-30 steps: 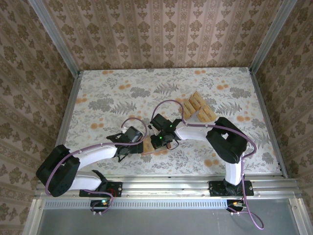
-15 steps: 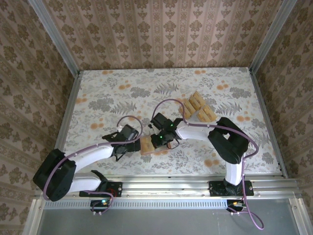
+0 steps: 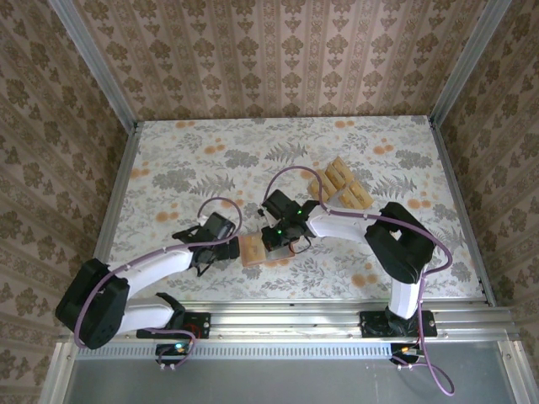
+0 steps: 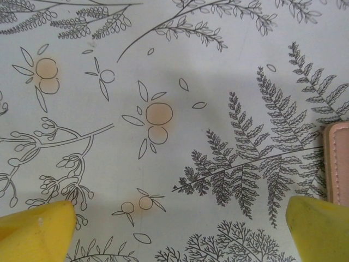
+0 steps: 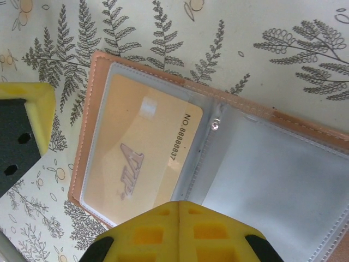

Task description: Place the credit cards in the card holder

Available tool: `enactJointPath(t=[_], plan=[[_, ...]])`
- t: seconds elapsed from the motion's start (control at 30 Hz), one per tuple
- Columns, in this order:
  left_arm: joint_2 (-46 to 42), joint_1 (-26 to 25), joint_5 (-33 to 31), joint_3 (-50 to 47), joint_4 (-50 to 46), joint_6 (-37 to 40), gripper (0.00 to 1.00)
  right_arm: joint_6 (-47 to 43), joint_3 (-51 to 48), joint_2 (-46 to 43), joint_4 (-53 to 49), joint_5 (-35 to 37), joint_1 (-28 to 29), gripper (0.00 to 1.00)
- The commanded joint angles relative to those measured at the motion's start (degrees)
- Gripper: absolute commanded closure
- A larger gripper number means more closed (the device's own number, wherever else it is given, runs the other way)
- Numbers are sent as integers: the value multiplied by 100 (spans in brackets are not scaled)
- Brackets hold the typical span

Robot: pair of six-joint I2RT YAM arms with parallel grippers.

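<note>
Top external: the card holder (image 3: 251, 251) lies open between the left gripper (image 3: 226, 246) and the right gripper (image 3: 278, 241). The loose credit cards (image 3: 341, 187) lie together in a pile.
Left wrist: its jaws are spread wide and empty.
Right wrist: its jaws are closed, nothing seen held. One pocketed card (image 5: 139, 147) is seated.
Judged next move: fetch another card.

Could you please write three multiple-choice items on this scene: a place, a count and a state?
1. Where is the pile of tan rectangular cards? A. beyond the open reddish-brown leather card holder; B. stacked on it; C. at the table's near-left corner.
2. How many gold cards fill the holder's clear pockets? A. none; B. one; C. three.
3. The left gripper is: A. open; B. shut on a card; C. shut on the holder.
Key: 1A, they lie farther up the table; 2B, one pocket filled, one empty; 3A, yellow fingers wide apart.
</note>
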Motion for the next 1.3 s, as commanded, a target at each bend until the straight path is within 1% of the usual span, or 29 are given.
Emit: enactJointPath(t=[0.0, 0.23, 0.37, 0.53, 0.73, 1.27], plan=[[74, 20, 53, 73, 54, 167, 0, -25, -193, -366, -114, 104, -198, 97], [65, -28, 52, 460, -51, 321, 0, -104, -469, -743, -180, -12, -655, 69], [129, -114, 48, 605, -21, 348, 0, -124, -436, -758, -191, -161, -767, 60], [243, -192, 17, 754, 19, 415, 0, -126, -191, -501, -195, -391, -777, 58], [267, -299, -91, 847, 48, 496, 0, -85, -49, -200, -160, -508, -771, 57], [256, -577, -189, 801, 152, 411, 0, -16, -52, 27, -29, -541, -710, 56]])
